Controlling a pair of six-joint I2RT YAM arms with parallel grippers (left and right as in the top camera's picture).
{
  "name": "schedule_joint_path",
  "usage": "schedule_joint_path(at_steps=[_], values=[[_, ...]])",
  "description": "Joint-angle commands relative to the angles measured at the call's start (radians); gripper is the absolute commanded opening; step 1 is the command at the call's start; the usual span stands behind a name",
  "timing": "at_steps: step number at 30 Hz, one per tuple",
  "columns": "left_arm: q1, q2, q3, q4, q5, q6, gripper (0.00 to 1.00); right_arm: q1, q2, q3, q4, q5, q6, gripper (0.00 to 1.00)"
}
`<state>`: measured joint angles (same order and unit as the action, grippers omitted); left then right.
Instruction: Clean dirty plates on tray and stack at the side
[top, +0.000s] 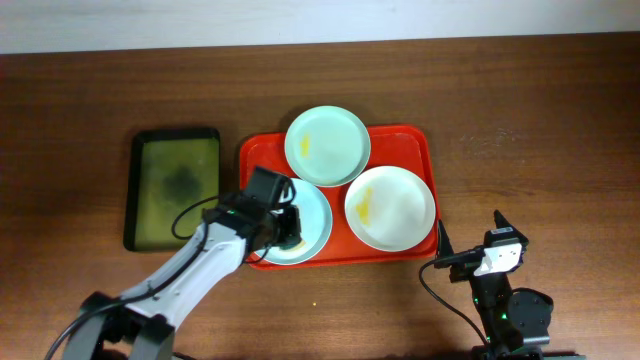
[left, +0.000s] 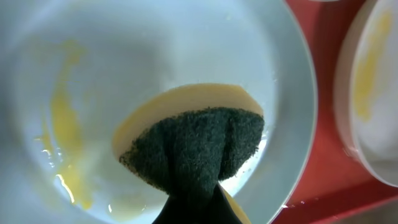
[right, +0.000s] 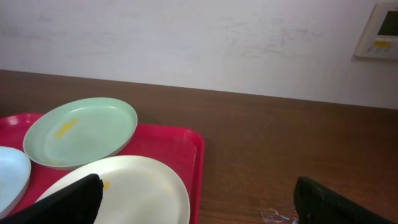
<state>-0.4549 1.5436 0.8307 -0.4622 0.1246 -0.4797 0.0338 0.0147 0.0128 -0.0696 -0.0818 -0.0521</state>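
I am watching the left fingers (top: 288, 228) gripping a sponge (left: 193, 137), its pale yellow side pressing on the pale blue plate (left: 155, 50) at the front left of the red tray (top: 405, 135), beside yellow smears (left: 62, 124). The mint plate (top: 327, 145) and white plate (top: 390, 208) are crowding close alongside. The right fingers (right: 339, 202) are hanging spread apart, empty, over the surface (top: 560, 120) off the tray's front right corner. A dark green tray (top: 172, 187) is sitting to the left.

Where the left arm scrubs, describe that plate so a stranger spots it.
Find the large red rectangular plastic tray mid-table. The round pale-blue plate lies in its near-left corner, under the left gripper holding a sponge. The mint-green plate and white plate beside it lie uncovered.
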Motion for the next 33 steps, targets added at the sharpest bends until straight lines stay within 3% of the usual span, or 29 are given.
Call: schedule_joint_path(at_steps=[1, 12, 13, 15, 17, 18, 19, 20, 29, 33], values=[[-0.015, 0.048, 0.063, 0.014, -0.096, 0.003, 0.00, 0.005, -0.007, -0.007, -0.002, 0.008, 0.008, 0.99], [-0.018, 0.178, 0.076, 0.095, -0.095, 0.005, 0.00, 0.005, -0.007, -0.007, -0.002, 0.008, 0.008, 0.99], [-0.018, 0.179, 0.075, 0.095, -0.096, 0.006, 0.04, 0.005, -0.007, -0.007, -0.002, 0.008, 0.007, 0.99], [-0.018, 0.176, 0.080, 0.093, -0.096, 0.006, 0.19, 0.005, -0.007, -0.007, -0.002, 0.008, 0.008, 0.99], [-0.017, 0.175, 0.105, 0.069, -0.096, 0.040, 0.56, 0.005, -0.007, -0.007, -0.002, 0.008, 0.008, 0.99], [-0.017, 0.172, 0.129, 0.039, -0.096, 0.069, 0.81, 0.005, -0.007, -0.007, -0.002, 0.008, 0.008, 0.99], [-0.017, 0.167, 0.159, 0.001, -0.097, 0.092, 0.94, 0.005, -0.007, -0.007, -0.002, 0.008, 0.008, 0.99], [-0.017, 0.162, 0.187, -0.037, -0.103, 0.097, 0.99, 0.005, -0.007, -0.007, -0.002, 0.008, 0.007, 0.99], [-0.011, 0.068, 0.507, -0.387, -0.140, 0.096, 0.99, 0.005, -0.007, -0.007, -0.002, 0.008, 0.008, 0.99], [0.034, -0.034, 0.525, -0.463, -0.202, 0.080, 0.99, 0.005, -0.007, -0.007, -0.002, 0.008, 0.008, 0.99]])
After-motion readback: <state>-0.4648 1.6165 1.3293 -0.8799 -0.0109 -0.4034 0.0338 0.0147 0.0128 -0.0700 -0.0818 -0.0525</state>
